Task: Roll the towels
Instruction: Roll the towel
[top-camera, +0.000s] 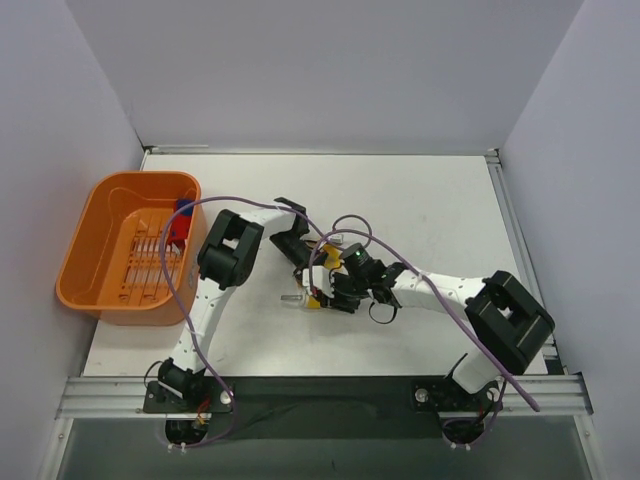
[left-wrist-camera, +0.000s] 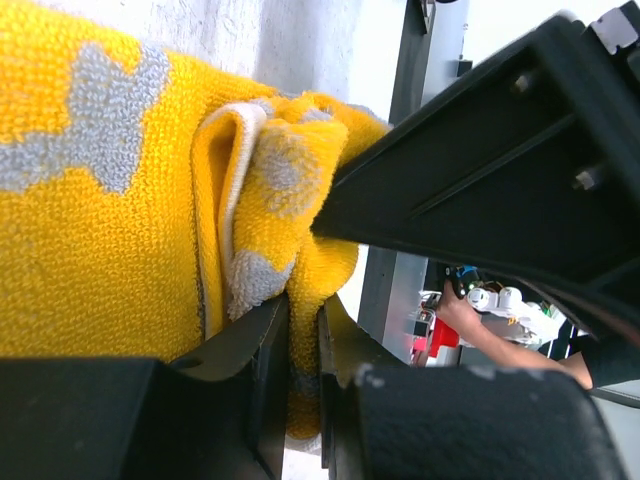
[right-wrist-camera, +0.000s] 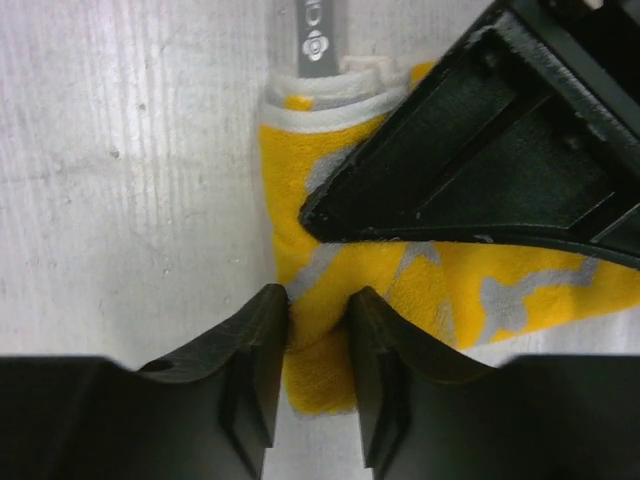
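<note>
Yellow towel (right-wrist-camera: 292, 195), pinched in left tool (left-wrist-camera: 305, 340), right tool (right-wrist-camera: 318, 325) closing on it

Bright, even light from above. Only soft, faint shadows on the white table (top-camera: 420, 190). Up close, yellow towel (left-wrist-camera: 100, 270) sharp and bright; black fingers (left-wrist-camera: 240, 350) near the lens very dark.

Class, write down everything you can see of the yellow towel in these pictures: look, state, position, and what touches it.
The yellow towel is soft looped terry with pale grey patches and a whitish hem. Partly rolled and bunched into folds, it lies on the white table, towards the near middle. The left jaws pinch a folded edge; the right jaws are closing on one end of the roll.
</note>
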